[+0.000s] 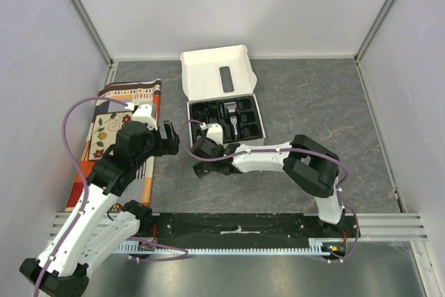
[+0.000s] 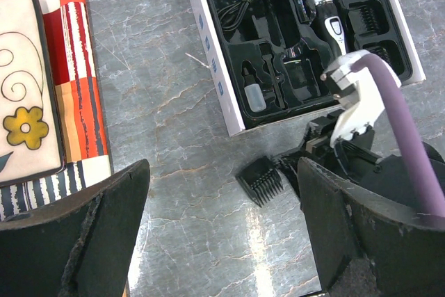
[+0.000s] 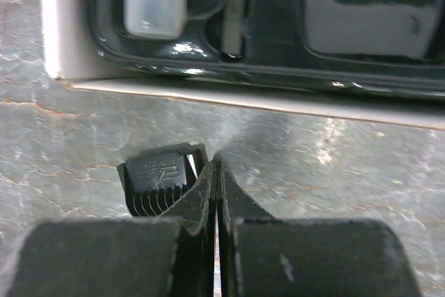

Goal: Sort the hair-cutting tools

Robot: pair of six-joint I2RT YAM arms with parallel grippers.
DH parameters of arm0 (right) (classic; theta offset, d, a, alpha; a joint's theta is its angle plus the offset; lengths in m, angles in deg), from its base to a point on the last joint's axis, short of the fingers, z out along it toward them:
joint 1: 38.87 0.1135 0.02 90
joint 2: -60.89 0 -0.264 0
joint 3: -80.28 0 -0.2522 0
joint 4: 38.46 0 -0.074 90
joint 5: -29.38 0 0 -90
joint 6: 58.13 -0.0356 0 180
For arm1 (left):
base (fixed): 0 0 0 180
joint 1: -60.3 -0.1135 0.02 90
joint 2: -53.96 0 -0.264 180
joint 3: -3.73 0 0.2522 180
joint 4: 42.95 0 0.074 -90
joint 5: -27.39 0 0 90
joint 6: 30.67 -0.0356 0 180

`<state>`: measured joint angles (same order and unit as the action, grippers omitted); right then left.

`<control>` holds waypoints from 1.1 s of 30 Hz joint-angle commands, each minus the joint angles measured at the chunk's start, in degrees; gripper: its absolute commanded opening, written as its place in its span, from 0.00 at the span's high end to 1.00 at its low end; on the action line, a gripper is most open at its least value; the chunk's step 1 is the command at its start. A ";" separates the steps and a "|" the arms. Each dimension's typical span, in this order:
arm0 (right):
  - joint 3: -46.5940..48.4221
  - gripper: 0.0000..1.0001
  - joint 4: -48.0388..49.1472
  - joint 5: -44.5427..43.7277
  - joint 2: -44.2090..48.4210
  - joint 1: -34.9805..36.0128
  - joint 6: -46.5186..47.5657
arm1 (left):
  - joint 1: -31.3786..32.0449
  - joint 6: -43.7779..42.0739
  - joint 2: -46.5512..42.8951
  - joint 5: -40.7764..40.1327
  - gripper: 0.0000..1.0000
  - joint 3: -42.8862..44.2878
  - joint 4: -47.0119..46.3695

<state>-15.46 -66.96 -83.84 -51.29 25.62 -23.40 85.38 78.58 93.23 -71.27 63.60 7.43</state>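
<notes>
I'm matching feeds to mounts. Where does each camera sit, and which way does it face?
Top external: above and behind, looking down; left arm, right arm, white box.
Left wrist: on left arm, facing down past open left tool at box and comb guard.
Right wrist: low over table, facing box; shut right tool.
Wrist views share the comb guard.
</notes>
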 commanded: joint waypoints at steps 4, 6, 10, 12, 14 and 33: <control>3.77 0.98 -5.46 -2.87 -1.82 -0.06 3.14 | -0.12 -0.96 -0.68 0.23 0.08 -0.14 -1.90; 3.77 0.83 -7.66 -5.50 -0.24 -0.15 3.76 | -0.12 -0.96 -0.86 0.32 0.08 -0.23 -1.90; 3.68 0.70 -10.31 -9.91 4.24 -0.07 5.95 | -0.12 -0.96 -1.12 0.14 0.08 -0.05 -1.82; 3.24 0.61 -9.87 -9.39 5.48 0.02 8.32 | -0.12 -0.79 -1.47 -0.56 0.08 0.03 -1.82; 2.72 0.43 -7.42 -6.76 6.80 0.55 12.35 | -0.12 -0.53 -2.09 -1.52 0.07 0.04 -1.55; 8.25 0.29 -1.08 1.87 -0.58 6.97 23.18 | -0.21 4.22 -3.85 -17.96 0.07 2.14 3.81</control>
<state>-10.35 -69.01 -81.44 -49.65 32.68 -3.01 85.38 80.63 89.95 -86.29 63.62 11.54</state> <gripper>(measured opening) 0.703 0.930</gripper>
